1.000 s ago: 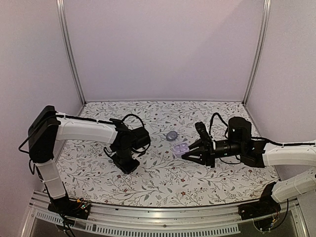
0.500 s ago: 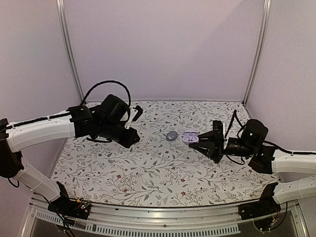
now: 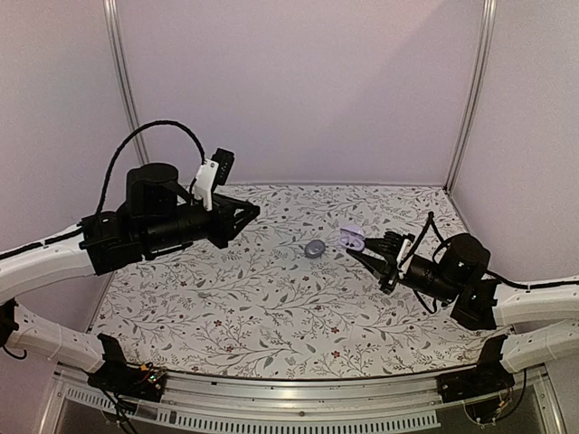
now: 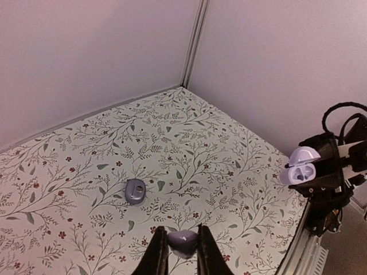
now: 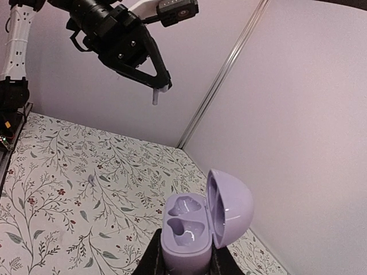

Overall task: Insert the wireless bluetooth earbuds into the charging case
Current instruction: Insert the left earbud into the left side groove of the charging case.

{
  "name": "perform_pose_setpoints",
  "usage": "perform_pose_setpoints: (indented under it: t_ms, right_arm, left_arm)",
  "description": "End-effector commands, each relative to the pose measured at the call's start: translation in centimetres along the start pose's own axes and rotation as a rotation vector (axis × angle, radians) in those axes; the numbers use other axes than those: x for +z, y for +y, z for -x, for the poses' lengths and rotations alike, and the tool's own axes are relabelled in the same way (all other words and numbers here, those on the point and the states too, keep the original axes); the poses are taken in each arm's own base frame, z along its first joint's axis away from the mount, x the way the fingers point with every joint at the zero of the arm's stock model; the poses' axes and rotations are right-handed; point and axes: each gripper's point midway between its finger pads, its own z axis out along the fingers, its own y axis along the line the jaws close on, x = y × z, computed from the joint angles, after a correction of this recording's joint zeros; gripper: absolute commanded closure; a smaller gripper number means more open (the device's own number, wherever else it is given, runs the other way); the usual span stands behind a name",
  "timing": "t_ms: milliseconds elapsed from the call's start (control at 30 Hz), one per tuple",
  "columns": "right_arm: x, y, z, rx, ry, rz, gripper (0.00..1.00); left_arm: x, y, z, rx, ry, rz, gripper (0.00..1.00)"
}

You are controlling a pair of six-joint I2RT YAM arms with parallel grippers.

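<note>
While right claw [image 5: 186,259] clamps open case [image 5: 202,220] | left claw [image 4: 182,255] pinches earbud [image 4: 182,242]

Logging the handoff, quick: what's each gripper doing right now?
Left gripper: shut on an earbud.
Right gripper: shut on the open charging case.

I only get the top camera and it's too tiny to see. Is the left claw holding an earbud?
Observer: Yes. The left wrist camera shows one earbud pinched between the fingers of the left gripper.
Operator: Is anything inside the case yet?
Observer: No. The right wrist camera shows the case open, with both pockets empty.
Operator: Where is it being held?
Observer: The right gripper clamps the bottom half from both sides, and the lid stands free.
</note>
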Motion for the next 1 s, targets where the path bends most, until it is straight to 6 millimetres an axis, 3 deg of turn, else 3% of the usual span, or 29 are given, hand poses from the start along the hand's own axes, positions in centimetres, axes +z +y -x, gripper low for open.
perform_pose_setpoints:
  t_ms: [0,133,267,700,967]
  right_arm:
    - [0.4,-2.5,0.7,-0.034,-0.038,-0.157,1.00]
    - [1.2,-4.4,1.1,0.012,-0.056,-0.255,1.00]
    - [2.8,-4.9,1.7,0.061,-0.070,-0.287,1.00]
    - [5.7,-3.6,1.8,0.090,-0.099,-0.274,1.00]
    - [6.2,-3.1,2.1,0.098,-0.112,-0.258,1.00]
  left_arm:
    - [-0.7,-2.4,3.9,-0.014,-0.203,-0.085,0.89]
    - [-0.1,-3.8,5.3,-0.025,-0.269,-0.117,0.89]
    - [1.1,-5.3,5.7,-0.031,-0.283,-0.133,0.89]
    - [3.0,-8.6,4.9,-0.045,-0.284,-0.156,0.90]
    - [3.9,-9.1,4.4,-0.022,-0.263,-0.132,0.90]
